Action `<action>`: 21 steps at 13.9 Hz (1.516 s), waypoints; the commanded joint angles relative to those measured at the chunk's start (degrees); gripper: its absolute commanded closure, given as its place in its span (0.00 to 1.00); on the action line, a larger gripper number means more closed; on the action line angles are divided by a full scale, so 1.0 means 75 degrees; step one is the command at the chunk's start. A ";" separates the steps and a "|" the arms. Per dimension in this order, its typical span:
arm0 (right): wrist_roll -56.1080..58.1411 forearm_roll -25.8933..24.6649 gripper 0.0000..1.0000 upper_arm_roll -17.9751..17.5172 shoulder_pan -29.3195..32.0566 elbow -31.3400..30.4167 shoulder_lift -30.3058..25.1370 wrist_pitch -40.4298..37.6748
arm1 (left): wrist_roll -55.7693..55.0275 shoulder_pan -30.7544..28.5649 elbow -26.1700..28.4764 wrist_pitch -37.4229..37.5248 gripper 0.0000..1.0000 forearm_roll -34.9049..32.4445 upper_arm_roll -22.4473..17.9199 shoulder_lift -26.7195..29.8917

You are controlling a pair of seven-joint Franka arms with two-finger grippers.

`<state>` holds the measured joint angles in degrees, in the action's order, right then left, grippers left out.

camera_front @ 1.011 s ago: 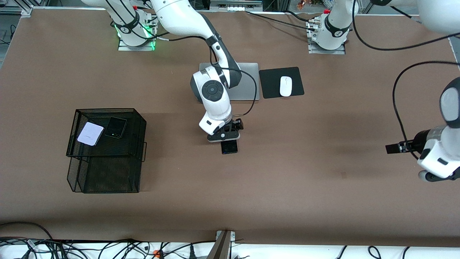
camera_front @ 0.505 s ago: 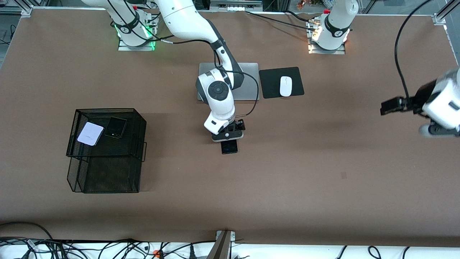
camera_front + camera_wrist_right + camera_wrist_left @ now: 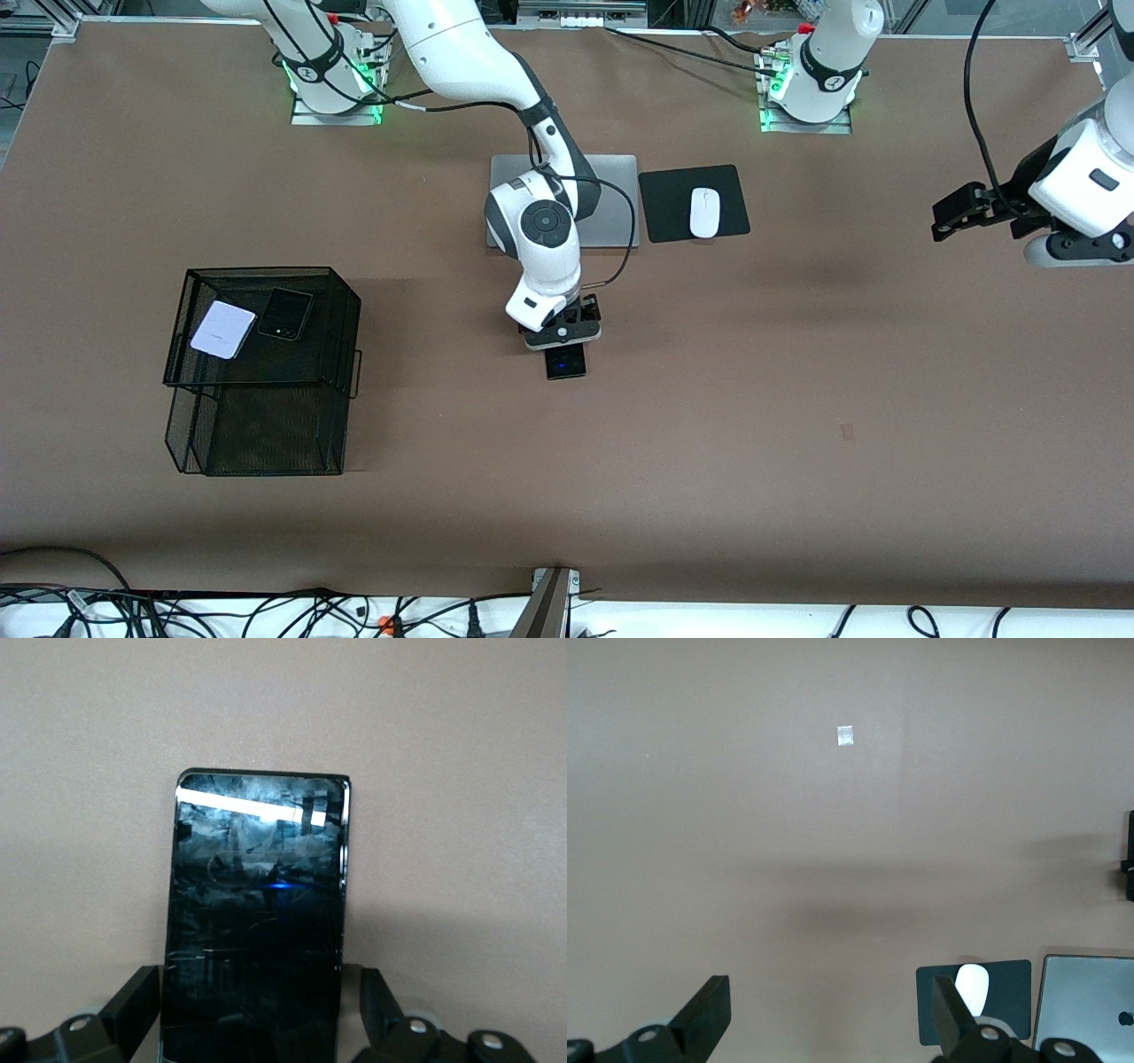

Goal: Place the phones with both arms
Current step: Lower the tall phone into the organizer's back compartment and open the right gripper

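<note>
two phones (image 3: 251, 322) on mesh rack (image 3: 345, 337)

Two white jointed arms, dark grey joint bands, black cables looping alongside. Round grey disc on right arm's wrist housing. Green lights at both bases. Black grippers.

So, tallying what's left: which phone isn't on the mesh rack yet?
The long black phone, flat on the table between the right tool's open fingers.

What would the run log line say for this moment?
right claw: open, straddling slim black phone on table | left claw: open, empty, waiting above left arm's end | lilac phone, small black phone: on mesh rack
</note>
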<state>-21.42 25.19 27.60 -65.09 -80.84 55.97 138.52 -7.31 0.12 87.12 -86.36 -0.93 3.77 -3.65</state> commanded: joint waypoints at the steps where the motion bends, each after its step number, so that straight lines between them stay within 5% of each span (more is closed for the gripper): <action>1: -0.0073 -0.0112 0.00 0.0000 -0.0051 0.0045 0.0072 0.0163 | 0.0131 -0.0098 0.0255 -0.0134 0.00 0.0183 -0.0046 0.0299; 4: -0.0085 -0.0112 0.03 -0.0012 -0.0063 0.0045 0.0107 0.0175 | 0.0107 -0.0098 0.0255 -0.0110 0.00 0.0195 -0.0093 0.0299; 5: -0.0074 -0.0124 0.19 0.0000 -0.0075 0.0033 0.0107 0.0187 | 0.0119 -0.0110 0.0255 -0.0099 0.00 0.0183 -0.0116 0.0299; 7: -0.0027 -0.0112 0.71 0.0000 -0.0075 0.0033 0.0107 0.0198 | 0.0107 -0.0110 0.0255 -0.0099 0.00 0.0183 -0.0116 0.0310; 9: 0.0032 -0.0124 0.92 0.0035 -0.0075 0.0033 0.0061 0.0187 | 0.0130 -0.0122 0.0243 0.0018 0.00 0.0183 -0.0140 0.0334; 12: 0.0113 -0.0194 0.95 0.0665 -0.0098 -0.0037 -0.0464 -0.0523 | 0.0189 -0.0157 0.0243 0.0136 0.00 0.0171 -0.0128 0.0346; 19: 0.2334 -0.0101 0.95 0.3711 0.0088 -0.0002 -0.1627 -0.2636 | 0.0107 -0.0157 0.0161 0.0148 0.00 0.0171 -0.0105 0.0334; 21: 0.3647 -0.0089 0.95 0.3961 0.0672 -0.0002 -0.1639 -0.2661 | 0.0189 -0.0169 0.0161 0.0159 0.00 0.0194 -0.0128 0.0334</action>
<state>-1.41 24.63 56.33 -63.16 -80.26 43.64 118.62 -7.33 -0.43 87.49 -85.46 -0.93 2.74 -2.50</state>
